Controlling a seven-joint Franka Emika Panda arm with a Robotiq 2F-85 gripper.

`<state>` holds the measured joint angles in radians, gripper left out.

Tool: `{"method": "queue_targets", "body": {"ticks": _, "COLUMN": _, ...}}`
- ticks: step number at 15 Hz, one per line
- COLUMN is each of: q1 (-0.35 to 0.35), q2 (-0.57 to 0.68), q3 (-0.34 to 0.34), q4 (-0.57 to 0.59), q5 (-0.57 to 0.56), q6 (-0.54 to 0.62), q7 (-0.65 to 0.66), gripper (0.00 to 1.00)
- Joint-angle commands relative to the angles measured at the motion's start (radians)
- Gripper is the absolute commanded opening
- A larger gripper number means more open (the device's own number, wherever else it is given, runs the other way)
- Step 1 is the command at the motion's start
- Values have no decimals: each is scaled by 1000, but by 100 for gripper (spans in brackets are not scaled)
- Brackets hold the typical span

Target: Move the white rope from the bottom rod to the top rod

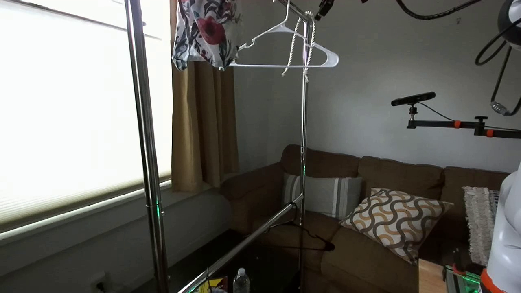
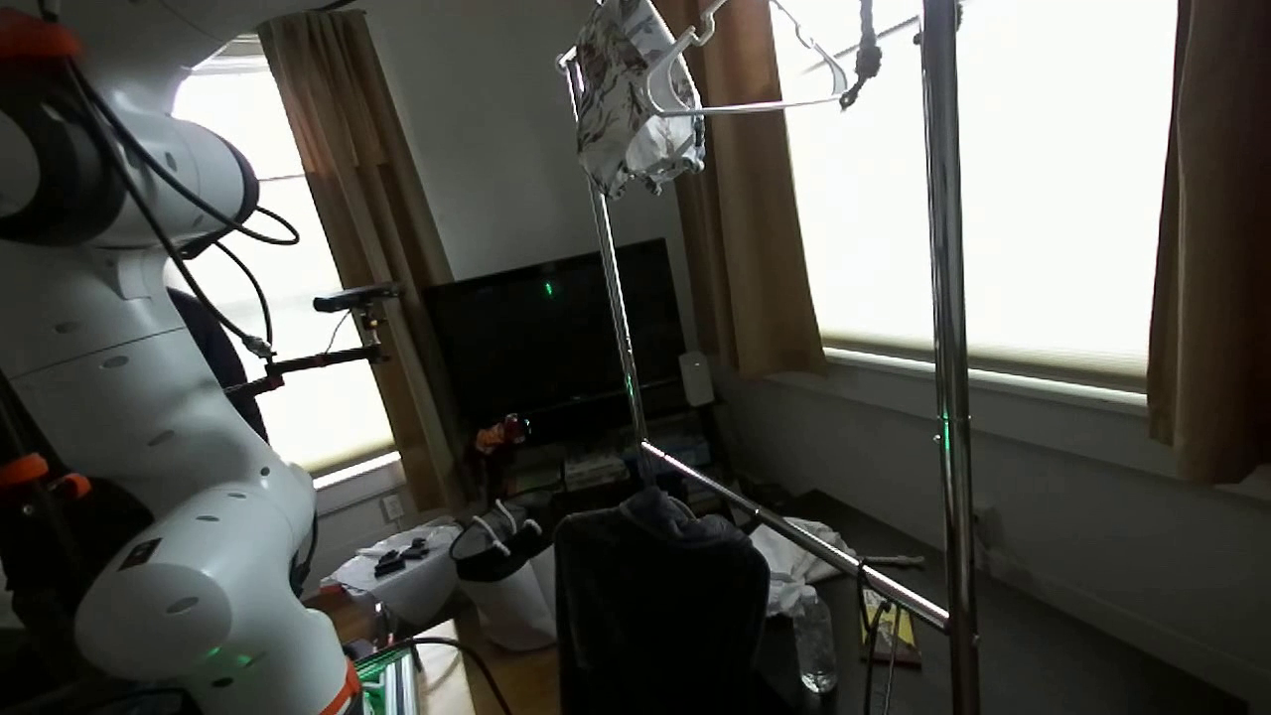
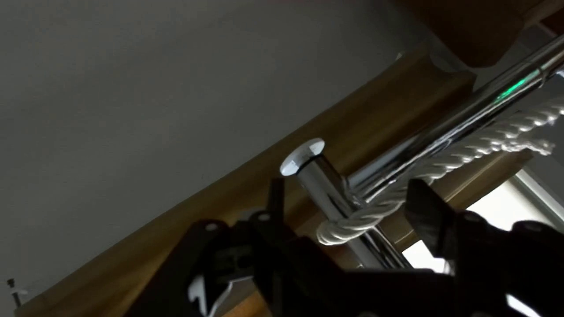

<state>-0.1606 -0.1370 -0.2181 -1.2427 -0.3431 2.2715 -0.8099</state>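
The white rope (image 1: 311, 44) hangs over the top rod (image 1: 299, 12) near its end, beside an upright, with both ends dangling. It shows dark against the window in an exterior view (image 2: 867, 55). In the wrist view the rope (image 3: 365, 218) bends over the top rod (image 3: 324, 187) just inside its end cap. My gripper (image 3: 346, 191) is open, its fingers apart on either side of the rope's bend and the rod, not visibly gripping. In an exterior view only a dark part of the gripper (image 1: 324, 9) shows. The bottom rod (image 1: 248, 240) (image 2: 794, 531) carries no white rope.
A white hanger (image 1: 281, 66) and floral cloth (image 1: 211, 32) hang from the top rod, close to the rope. A black hanger (image 1: 313, 236) and dark garment (image 2: 660, 606) hang on the bottom rod. A metal upright (image 1: 304, 134) stands under the rope. A sofa (image 1: 399, 175) is behind.
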Motion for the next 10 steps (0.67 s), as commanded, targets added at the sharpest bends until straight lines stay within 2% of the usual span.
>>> {"method": "queue_targets", "body": {"ticks": 1, "q1": -42, "q2": -56, "q3": 10, "q4": -39, "q5": -166, "q6": -65, "q7": 60, "gripper": 100}}
{"method": "queue_targets", "body": {"ticks": 4, "q1": -48, "q2": -127, "q3": 12, "q4": -106, "q5": -218, "q6": -192, "q7": -8, "gripper": 100}}
{"method": "queue_targets", "body": {"ticks": 6, "q1": -14, "q2": -186, "q3": 6, "q4": -185, "q5": -140, "q6": -194, "q7": -102, "gripper": 100}}
{"method": "queue_targets", "body": {"ticks": 8, "q1": 16, "q2": -223, "q3": 10, "q4": -260, "q5": -106, "q6": -131, "q7": -162, "gripper": 100}}
{"method": "queue_targets", "body": {"ticks": 9, "q1": 28, "q2": -230, "q3": 10, "q4": -297, "q5": -92, "q6": -63, "q7": -150, "gripper": 100}}
{"method": "queue_targets", "body": {"ticks": 10, "q1": -2, "q2": -160, "q3": 11, "q4": -169, "q5": -117, "q6": -144, "q7": -124, "gripper": 100}}
